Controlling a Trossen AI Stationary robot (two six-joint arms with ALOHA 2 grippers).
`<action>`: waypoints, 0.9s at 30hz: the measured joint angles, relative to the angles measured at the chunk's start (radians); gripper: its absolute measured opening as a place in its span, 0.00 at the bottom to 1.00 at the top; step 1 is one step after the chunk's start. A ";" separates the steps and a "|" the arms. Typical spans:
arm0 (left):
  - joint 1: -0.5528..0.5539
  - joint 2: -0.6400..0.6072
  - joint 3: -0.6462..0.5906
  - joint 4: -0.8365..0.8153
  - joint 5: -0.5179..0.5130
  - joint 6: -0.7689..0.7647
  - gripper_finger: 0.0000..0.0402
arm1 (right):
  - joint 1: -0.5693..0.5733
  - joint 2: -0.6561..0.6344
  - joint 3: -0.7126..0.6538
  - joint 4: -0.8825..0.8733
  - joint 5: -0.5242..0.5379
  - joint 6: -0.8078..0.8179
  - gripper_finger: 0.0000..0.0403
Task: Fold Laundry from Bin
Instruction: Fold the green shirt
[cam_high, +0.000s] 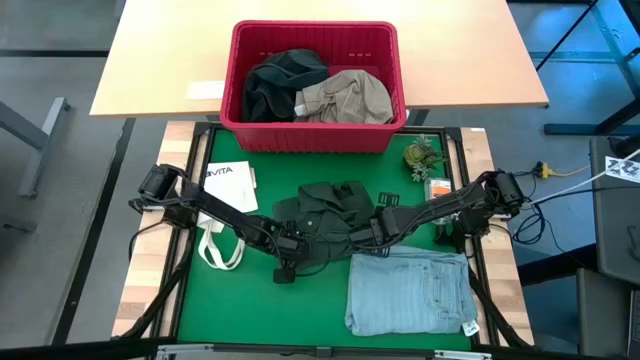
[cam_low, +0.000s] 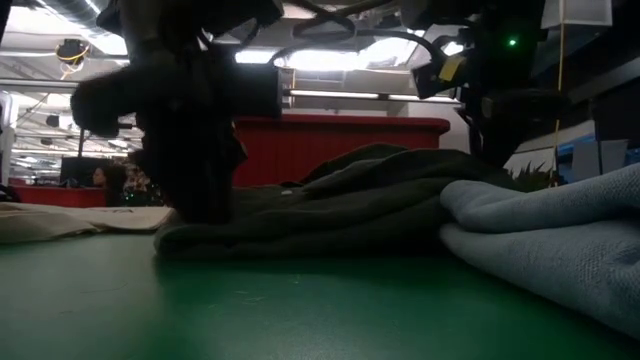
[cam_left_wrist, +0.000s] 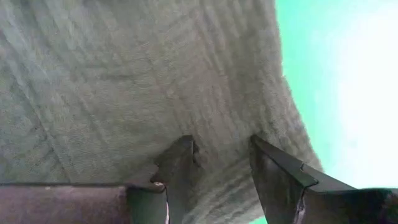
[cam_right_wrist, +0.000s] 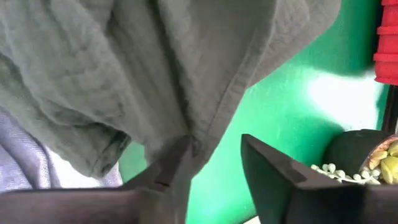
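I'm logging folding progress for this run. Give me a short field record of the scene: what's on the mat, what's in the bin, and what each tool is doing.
mat: green mat
being worked: dark green garment, crumpled at mat centre
left tool: at the garment's near-left edge, fingers astride a fold of it
right tool: at the garment's right edge, fingers open with cloth between them
folded: jeans, near right of mat
bin: holds a dark piece and a khaki piece
other: white tote at left, small plant at right

One red bin (cam_high: 315, 135) holding two garments (cam_high: 315, 88) — perhaps more beneath; two garments (cam_high: 370, 250) on the mat; one tote bag (cam_high: 215, 245).
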 joint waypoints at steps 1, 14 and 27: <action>0.000 -0.011 0.000 0.000 0.000 0.000 0.39 | 0.000 0.000 0.000 -0.001 0.000 0.000 0.39; -0.001 -0.210 0.000 -0.013 -0.035 -0.001 0.39 | 0.000 -0.004 0.235 -0.125 0.105 -0.076 0.48; -0.010 -0.432 0.000 -0.281 -0.088 -0.130 0.39 | -0.097 0.032 0.290 0.450 0.069 -0.370 0.48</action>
